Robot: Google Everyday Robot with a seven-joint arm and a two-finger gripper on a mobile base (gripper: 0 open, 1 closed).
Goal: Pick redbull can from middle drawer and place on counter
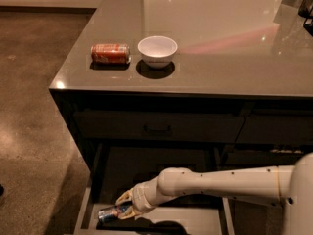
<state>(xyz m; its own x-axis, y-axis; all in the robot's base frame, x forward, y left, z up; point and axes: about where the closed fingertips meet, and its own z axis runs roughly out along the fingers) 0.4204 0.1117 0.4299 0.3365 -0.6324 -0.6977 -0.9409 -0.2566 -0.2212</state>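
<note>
The drawer (198, 222) stands pulled out at the near edge of the scene, under the counter (230, 48), its pale floor and sides showing around the arm (220, 184). The white arm comes in from the right and reaches left and down into the drawer. The hand (122, 208) is low in the drawer's left part, with its pale fingers (123, 197) set on either side of the redbull can (108, 213) and closed against it. The redbull can is held on its side just above the drawer floor, close to the left wall, with its free end pointing left and its right end taken between the fingers. Above the open drawer is a dark drawer front (195, 127) with a small bar handle (157, 129), closed. On the counter's near left part a soda can (110, 53) lies on its side, and just to its right, apart from it, a white bowl (157, 51) stands upright. The speckled brown floor (34, 106) lies to the left of the cabinet.
</note>
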